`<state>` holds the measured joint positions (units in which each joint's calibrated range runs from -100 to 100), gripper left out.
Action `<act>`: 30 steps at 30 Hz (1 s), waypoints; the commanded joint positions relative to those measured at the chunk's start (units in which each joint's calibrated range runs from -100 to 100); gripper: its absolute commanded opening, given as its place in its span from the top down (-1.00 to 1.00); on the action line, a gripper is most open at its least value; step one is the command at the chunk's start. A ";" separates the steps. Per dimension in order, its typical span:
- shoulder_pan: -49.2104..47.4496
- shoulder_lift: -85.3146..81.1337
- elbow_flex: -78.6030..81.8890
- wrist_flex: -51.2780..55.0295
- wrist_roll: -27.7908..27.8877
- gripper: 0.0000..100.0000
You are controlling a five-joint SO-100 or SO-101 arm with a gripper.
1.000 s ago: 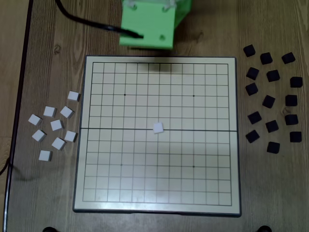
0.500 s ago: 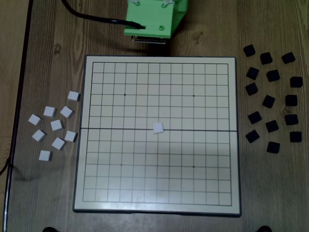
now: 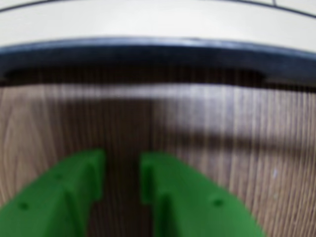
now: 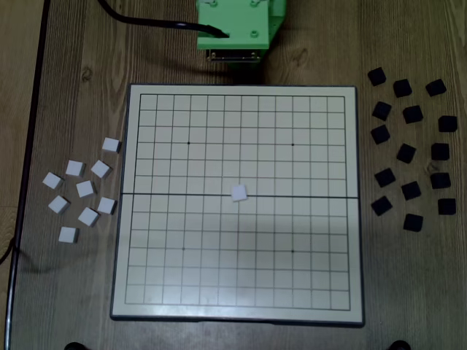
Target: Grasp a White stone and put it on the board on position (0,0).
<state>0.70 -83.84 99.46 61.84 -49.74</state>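
In the wrist view the green end effector (image 3: 122,182) hovers over bare worktop (image 3: 237,138) just off the board (image 3: 148,24) rim, fingers slightly apart and empty, while in the fixed view a White stone (image 4: 238,192) sits at the board's centre, well away from the arm beyond the top edge.

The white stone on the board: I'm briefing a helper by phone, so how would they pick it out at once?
In the fixed view, find the big cream board with the dark grid, mid-table. Follow its thick middle fold line to the centre: the white stone sits there. It is the only stone on the board; the other white stones lie on the wood to the left.
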 commanded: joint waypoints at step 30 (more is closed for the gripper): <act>0.89 -3.11 0.44 13.77 1.47 0.86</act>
<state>0.70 -87.21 99.37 69.93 -48.18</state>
